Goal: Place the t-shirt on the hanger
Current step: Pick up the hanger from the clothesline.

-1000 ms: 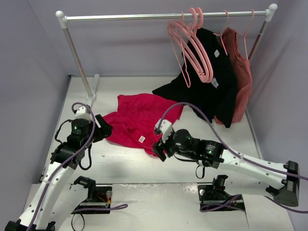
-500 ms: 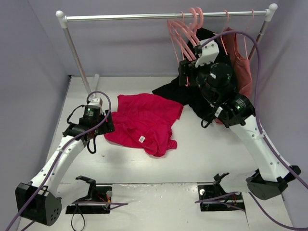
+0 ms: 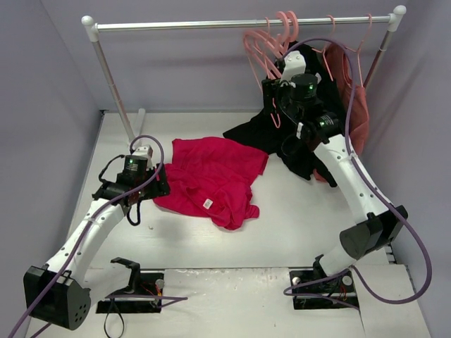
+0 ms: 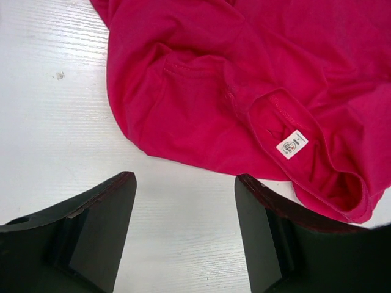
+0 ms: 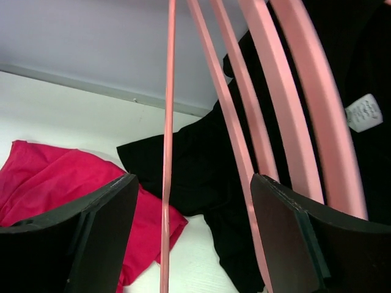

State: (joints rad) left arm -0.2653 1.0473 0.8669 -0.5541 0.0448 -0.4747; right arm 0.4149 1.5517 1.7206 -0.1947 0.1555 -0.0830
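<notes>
The crimson-pink t-shirt (image 3: 211, 179) lies crumpled on the white table, its collar label facing up (image 4: 291, 145). My left gripper (image 3: 155, 186) sits at the shirt's left edge. Its fingers stand open (image 4: 185, 180) over bare table just short of the fabric, holding nothing. My right gripper (image 3: 273, 98) is raised to the bunch of pink hangers (image 3: 271, 56) on the rail. It is open (image 5: 194, 180), with the hanger's thin arm (image 5: 167, 152) and a second pink bar (image 5: 235, 146) running between its fingers, gripped by neither. The t-shirt (image 5: 55, 183) shows below.
A black shirt (image 3: 310, 134) and a rust-red sleeveless top (image 3: 356, 120) hang on the right of the metal rail (image 3: 211, 24), the black one trailing onto the table. The rack's left post (image 3: 113, 77) stands behind my left arm. Purple walls close in on three sides.
My right arm rose from the shirt's front edge up to the hangers, its jaws opening wider. My left arm dipped a little at the shirt's left edge.
</notes>
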